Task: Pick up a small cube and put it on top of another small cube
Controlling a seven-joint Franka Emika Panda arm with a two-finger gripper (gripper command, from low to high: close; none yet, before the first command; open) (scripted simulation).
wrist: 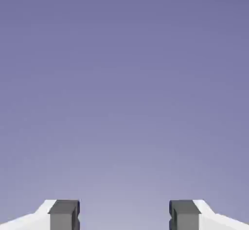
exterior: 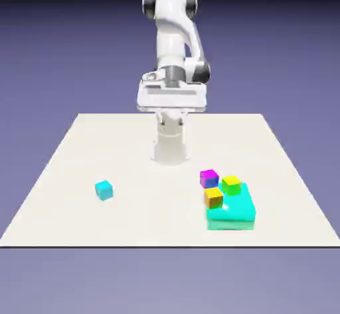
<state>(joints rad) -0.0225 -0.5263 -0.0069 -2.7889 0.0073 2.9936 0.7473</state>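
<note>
Nearest the camera in the exterior view, a large flat cyan block (exterior: 232, 214) lay on the white table (exterior: 80, 226), toward the exterior view's right. Three small cubes clustered at its far left corner: an orange cube (exterior: 214, 197) with a brownish-orange side face, a yellow-green cube (exterior: 230, 185) that appeared to sit on the block's far edge, and a magenta cube (exterior: 208, 178) with a blue lower face, farthest of the three. The orange and magenta cubes stood just beside one another; whether they touched could not be told.

Well apart from this cluster, toward the exterior view's left, the small cyan cube (exterior: 103, 189) rested alone on the table surface, upright and touching nothing else.

Farther back, the white arm (exterior: 174, 40) rose from its base pedestal (exterior: 170, 143) well in from the far edge of the table, folded high above the surface, with the hand (exterior: 171, 95) held level well above every cube.

In the hand view, the gripper (wrist: 124, 215) was spread wide, its two grey fingertips (wrist: 63, 214) separated by a broad gap with nothing between them; only the plain blue-violet backdrop (wrist: 124, 78) filled the frame beyond.
</note>
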